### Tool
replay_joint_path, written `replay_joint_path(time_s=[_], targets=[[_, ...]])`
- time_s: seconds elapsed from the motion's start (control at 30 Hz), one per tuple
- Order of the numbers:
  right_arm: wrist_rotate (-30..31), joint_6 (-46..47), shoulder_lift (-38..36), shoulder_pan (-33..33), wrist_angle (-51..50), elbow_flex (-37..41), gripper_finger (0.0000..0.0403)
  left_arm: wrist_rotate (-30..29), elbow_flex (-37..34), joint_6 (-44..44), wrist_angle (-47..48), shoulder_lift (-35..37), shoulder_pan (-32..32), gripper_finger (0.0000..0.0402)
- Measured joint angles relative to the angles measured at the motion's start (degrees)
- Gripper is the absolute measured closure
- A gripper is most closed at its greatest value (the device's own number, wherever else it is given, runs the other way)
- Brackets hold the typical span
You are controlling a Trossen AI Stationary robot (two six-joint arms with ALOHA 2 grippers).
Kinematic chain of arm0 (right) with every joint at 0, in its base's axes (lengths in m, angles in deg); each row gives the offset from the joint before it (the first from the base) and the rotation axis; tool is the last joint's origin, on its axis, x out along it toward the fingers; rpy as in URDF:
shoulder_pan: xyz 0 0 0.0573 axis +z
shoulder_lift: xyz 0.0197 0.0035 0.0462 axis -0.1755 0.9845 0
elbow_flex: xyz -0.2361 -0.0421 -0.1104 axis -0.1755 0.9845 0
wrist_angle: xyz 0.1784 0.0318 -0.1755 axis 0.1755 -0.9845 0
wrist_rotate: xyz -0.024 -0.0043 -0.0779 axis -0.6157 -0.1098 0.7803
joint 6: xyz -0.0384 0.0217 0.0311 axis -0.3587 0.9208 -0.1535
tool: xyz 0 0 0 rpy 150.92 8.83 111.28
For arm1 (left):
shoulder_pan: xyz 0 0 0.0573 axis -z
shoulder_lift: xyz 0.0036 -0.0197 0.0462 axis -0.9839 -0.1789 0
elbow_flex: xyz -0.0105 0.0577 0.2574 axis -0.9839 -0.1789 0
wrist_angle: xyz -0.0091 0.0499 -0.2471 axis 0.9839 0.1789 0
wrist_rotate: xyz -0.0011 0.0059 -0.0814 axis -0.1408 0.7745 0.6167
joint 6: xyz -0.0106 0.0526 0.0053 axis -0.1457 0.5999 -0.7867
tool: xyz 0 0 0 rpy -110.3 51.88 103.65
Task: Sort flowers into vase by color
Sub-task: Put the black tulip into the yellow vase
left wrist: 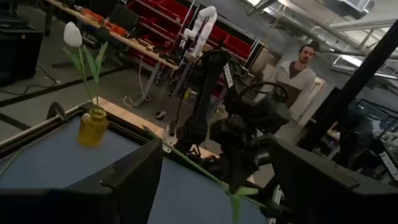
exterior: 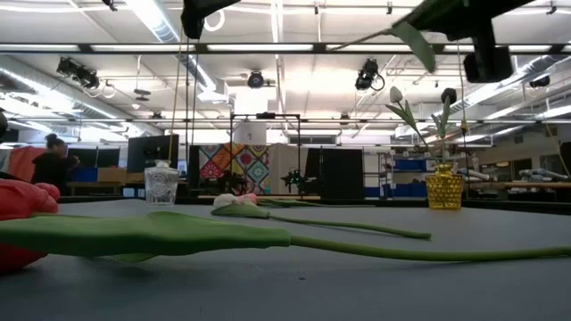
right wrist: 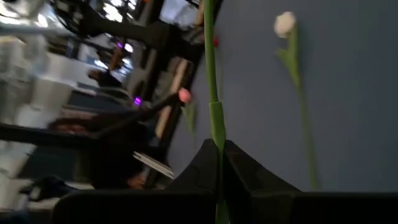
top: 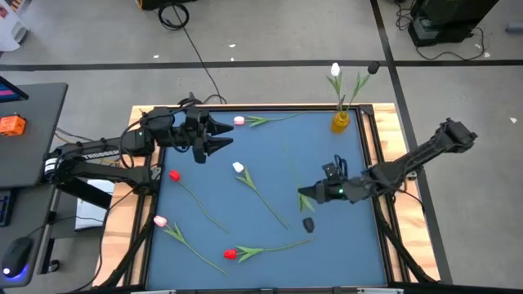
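Over matte blue tabletop, right end effector pinches thin green stem (left end effector gaping).

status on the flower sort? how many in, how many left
Done: a white and a black tulip stand in the yellow vase. In hand: right gripper is shut on a flower stem, lifted over the mat. Left: about five tulips lie loose, such as the white tulip. Left gripper waits open.
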Motion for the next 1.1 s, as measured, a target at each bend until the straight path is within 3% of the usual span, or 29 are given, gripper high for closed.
replay_joint_path(time_s=[0.13,0.3,0.53,0.67,0.93,1.1], targets=[[-5.9,-3.2,-4.8,-2.5,-6.8,0.0,0.0385,-3.2,0.0,-0.2,0.1,-0.2,0.0,0.0099],[-17.6,-12.1,-7.6,-8.4,-6.6,0.0,0.0385,-6.2,0.0,0.0,-0.9,-5.0,2.6,0.0099],[-35.7,-19.6,-5.0,-16.4,-6.8,0.0,0.0385,-7.5,0.5,0.9,-13.2,-18.2,10.7,0.0099],[-45.1,-20.5,-2.6,-18.7,-6.6,0.0,0.0385,-8.7,4.8,2.1,-9.7,-23.0,13.1,0.0099],[-46.5,-18.1,-1.4,-20.5,-3.5,0.0,0.0385,-12.1,17.7,18.1,5.4,-28.5,17.0,0.0099],[-44.7,-15.5,-0.1,-21.0,-1.4,0.0,0.0384,-14.3,22.2,22.6,7.8,-30.4,17.2,0.0099]])
